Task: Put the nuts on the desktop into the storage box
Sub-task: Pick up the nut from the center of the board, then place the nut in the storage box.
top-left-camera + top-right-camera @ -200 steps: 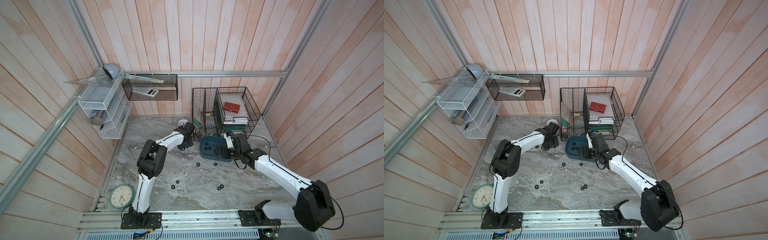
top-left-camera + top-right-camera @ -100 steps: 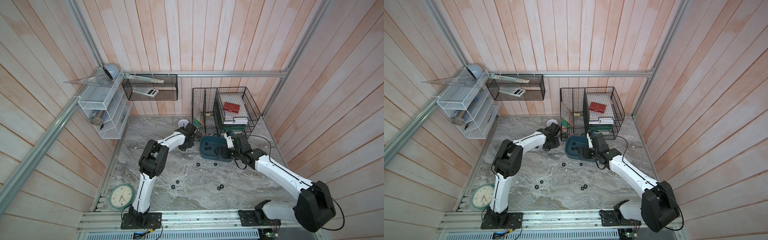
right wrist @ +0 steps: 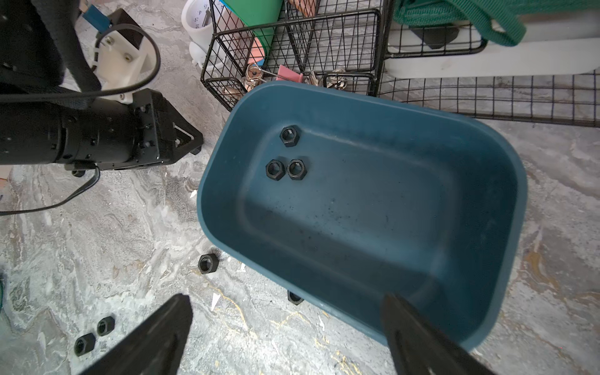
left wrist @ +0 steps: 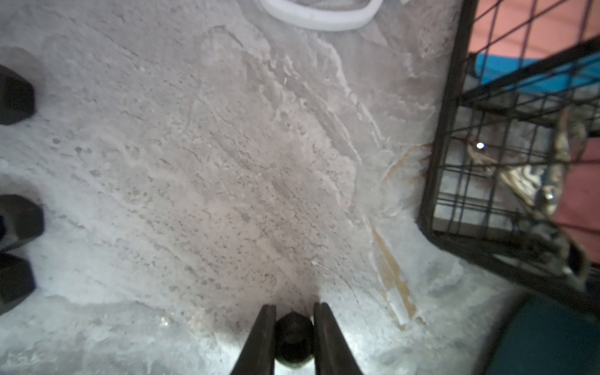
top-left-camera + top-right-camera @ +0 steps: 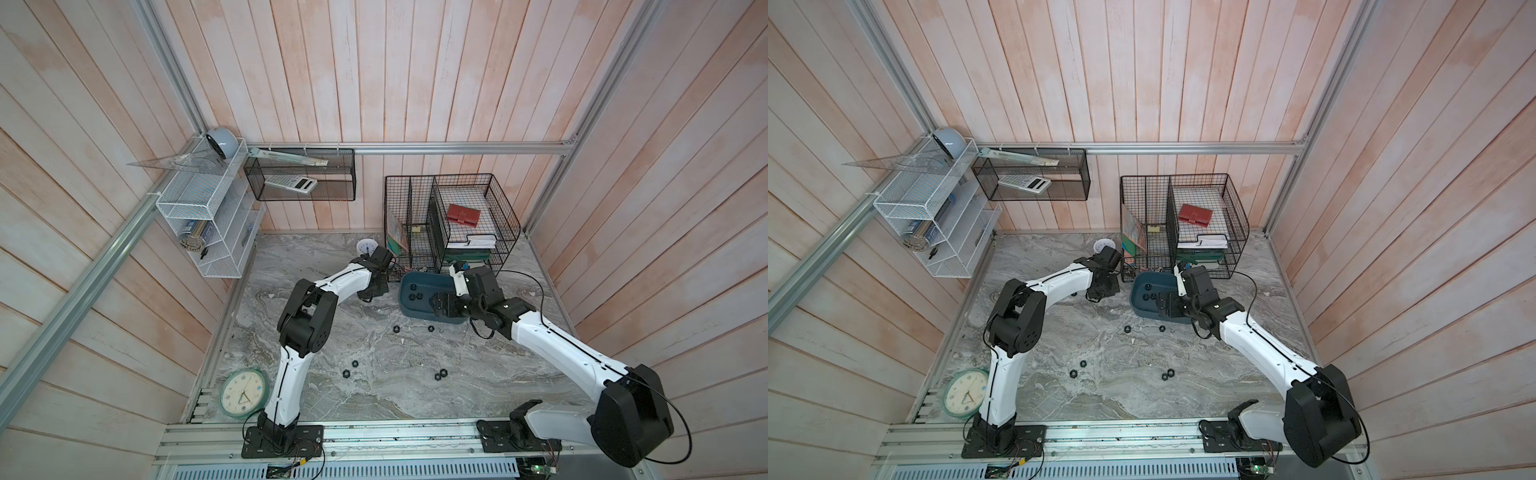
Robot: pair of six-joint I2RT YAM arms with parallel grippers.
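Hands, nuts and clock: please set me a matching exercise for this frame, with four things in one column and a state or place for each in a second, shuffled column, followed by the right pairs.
Things:
1. left hand
2. right hand
3. three nuts
4. green-rimmed clock

States and places:
A. lying face up on the desktop
B. shut on a single nut
C. on the floor of the storage box
D. open, holding nothing

Pairs: 1-B, 2-D, 3-C, 4-A.
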